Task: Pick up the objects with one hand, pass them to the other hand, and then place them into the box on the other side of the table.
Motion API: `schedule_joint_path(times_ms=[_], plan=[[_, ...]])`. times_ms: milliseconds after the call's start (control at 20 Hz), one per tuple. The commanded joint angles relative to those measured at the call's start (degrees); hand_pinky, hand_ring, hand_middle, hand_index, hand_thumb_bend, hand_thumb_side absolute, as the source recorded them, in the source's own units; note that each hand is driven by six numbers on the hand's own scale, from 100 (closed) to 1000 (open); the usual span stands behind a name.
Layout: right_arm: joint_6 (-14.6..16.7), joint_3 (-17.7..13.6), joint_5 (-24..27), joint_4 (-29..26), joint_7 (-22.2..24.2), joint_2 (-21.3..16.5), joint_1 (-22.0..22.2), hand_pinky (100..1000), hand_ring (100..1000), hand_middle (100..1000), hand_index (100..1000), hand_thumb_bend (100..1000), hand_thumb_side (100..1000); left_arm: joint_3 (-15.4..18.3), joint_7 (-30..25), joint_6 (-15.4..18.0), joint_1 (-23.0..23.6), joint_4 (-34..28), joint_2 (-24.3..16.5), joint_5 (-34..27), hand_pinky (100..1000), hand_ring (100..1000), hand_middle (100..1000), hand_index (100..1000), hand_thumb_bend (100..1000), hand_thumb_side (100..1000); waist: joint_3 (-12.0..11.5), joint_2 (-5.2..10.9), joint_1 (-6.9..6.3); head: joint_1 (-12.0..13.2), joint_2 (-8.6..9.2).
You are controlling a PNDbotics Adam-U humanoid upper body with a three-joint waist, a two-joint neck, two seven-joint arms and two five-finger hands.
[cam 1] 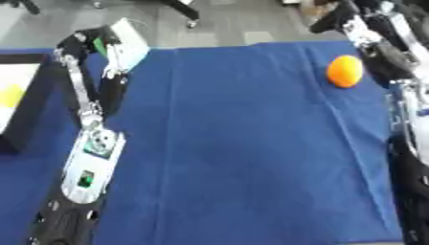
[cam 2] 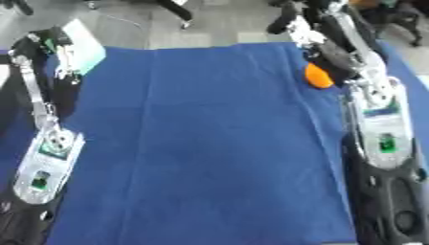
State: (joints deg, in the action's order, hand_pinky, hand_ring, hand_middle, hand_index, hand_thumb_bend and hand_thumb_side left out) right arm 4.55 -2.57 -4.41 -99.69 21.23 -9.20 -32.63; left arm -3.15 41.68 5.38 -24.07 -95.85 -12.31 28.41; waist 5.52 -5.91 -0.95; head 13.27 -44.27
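Blue cloth (cam 1: pixel 251 143) covers the table across most of the left eye view. Upper left of frame: left hand (cam 1: pixel 105 45) is raised w/ its fingers wrapped round a pale, flat rectangular object (cam 1: pixel 130 40), tilted, lifted clear of the cloth. Far left edge, mid-height: the box (cam 1: pixel 25 119), dark wall, pale inside, w/ a yellow patch (cam 1: pixel 10 95) lying in it, too small to name. Only part of the box shows, so the rest of its contents can't be told. Upper right: an orange ball (cam 1: pixel 344 71) rests on the cloth just beside the right arm, not held. Right hand (cam 1: pixel 335 16) shows at the top right, dark; can't tell how its fingers stand.

Right eye view: same pale object sits at upper left in the left hand; the box is barely in frame here. Orange ball is half hidden behind the right arm at upper right. Right hand at top edge, fingers unreadable again.

Progress, as a judgement: the pale object looks to be on the last leg, carried on the box side, but it's not yet over the box and not yet let go. Still left: drop it in, then pick up the orange ball, pass it across, and box it too.
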Motion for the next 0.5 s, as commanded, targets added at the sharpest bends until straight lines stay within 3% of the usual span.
schedule_joint_path(times_ms=[50, 250, 500], plan=[[0.04, -0.9, -0.59, -0.69, -0.8, -2.01, -0.17, 683, 610, 729, 868, 100, 573, 2.79, 1.02, -2.42, -1.46, 0.63, -5.73, 1.04, 565, 442, 342, 507, 100, 609, 0.02, 1.47, -0.72, 6.6, 0.15], [-0.19, -1.35, -0.69, -0.88, -1.11, -2.77, 0.97, 682, 609, 729, 867, 100, 576, 6.11, 2.36, -5.43, -2.56, 5.09, -11.52, 2.17, 565, 443, 344, 509, 100, 558, 0.3, 1.65, -1.37, 12.2, 0.15], [-0.34, -1.51, -0.59, -0.88, -0.99, -3.09, 1.68, 680, 608, 728, 866, 100, 580, 9.15, 4.21, -7.94, -4.27, 11.57, -16.35, 2.89, 566, 443, 343, 509, 100, 539, 0.85, 1.73, -1.59, 16.99, 0.15]])
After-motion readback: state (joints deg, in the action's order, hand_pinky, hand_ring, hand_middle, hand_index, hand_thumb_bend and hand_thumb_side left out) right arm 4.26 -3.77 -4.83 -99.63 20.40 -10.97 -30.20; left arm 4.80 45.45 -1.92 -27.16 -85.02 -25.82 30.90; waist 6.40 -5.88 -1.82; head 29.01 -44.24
